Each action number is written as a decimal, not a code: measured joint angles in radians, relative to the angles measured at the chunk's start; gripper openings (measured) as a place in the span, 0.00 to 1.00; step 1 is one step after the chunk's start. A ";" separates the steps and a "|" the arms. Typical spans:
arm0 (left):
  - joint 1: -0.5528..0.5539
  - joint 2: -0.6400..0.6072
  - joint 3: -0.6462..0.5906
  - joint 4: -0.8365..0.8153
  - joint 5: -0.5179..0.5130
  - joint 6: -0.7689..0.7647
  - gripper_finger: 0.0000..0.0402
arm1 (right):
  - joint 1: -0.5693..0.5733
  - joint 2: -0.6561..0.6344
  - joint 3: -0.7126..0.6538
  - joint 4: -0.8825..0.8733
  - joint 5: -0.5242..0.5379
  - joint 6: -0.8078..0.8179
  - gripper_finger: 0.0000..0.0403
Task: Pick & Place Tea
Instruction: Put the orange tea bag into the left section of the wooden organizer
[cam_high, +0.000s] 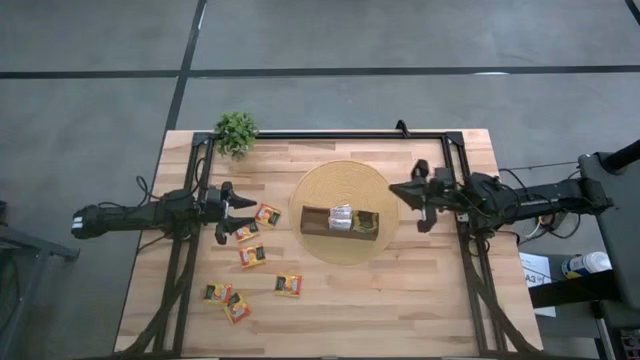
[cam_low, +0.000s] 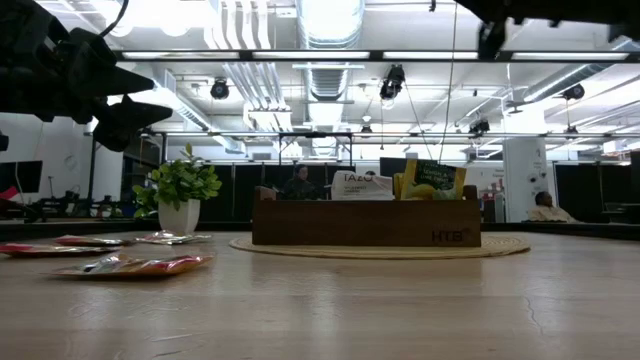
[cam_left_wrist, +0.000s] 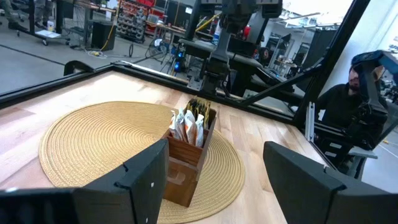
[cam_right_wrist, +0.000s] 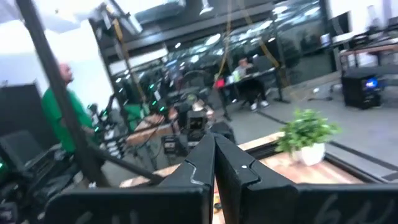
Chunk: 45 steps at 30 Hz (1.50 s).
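The long dark-brown wooden box (cam_high: 339, 221) sits on a round woven mat (cam_high: 345, 180) between the two pincers, with the right pincer (cam_high: 408, 193) just beyond the mat's edge on one side and the left pincer (cam_high: 243, 204) off the mat on the other. The box is divided: white-orange sachets (cam_high: 342, 216) stand upright in its middle compartment, dark green-yellow sachets (cam_high: 367, 220) fill the compartment nearer the right pincer, and the compartment nearer the left pincer looks bare. In the left wrist view the white-orange packets (cam_left_wrist: 186, 126) lean together above the rim, with the darker ones behind them. The left pincer's fingers (cam_left_wrist: 144, 179) stand wide apart and hold nothing; the right pincer's fingers (cam_right_wrist: 198, 168) are pressed tight together, also holding nothing. Six loose tea sachets (cam_high: 252, 255) lie flat on the counter (cam_high: 400, 300), all on the left pincer's side: two just beside and below it, the rest scattered farther toward the counter's near edge. They are small, square, yellow and red with dark marks. A small green potted plant (cam_high: 236, 132) stands at the counter's far corner, beyond the left pincer.
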 joint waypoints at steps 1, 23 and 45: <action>0.000 0.000 0.000 0.000 0.000 0.000 0.64 | 0.000 -0.038 -0.025 -0.002 0.019 0.003 0.02; 0.000 -0.001 0.000 0.048 0.000 -0.268 0.64 | 0.022 -0.286 -0.235 -0.010 -0.011 -0.004 0.02; 0.000 0.000 0.000 0.081 -0.079 -0.844 0.64 | 0.021 -0.644 -0.383 -0.047 0.093 -0.129 0.02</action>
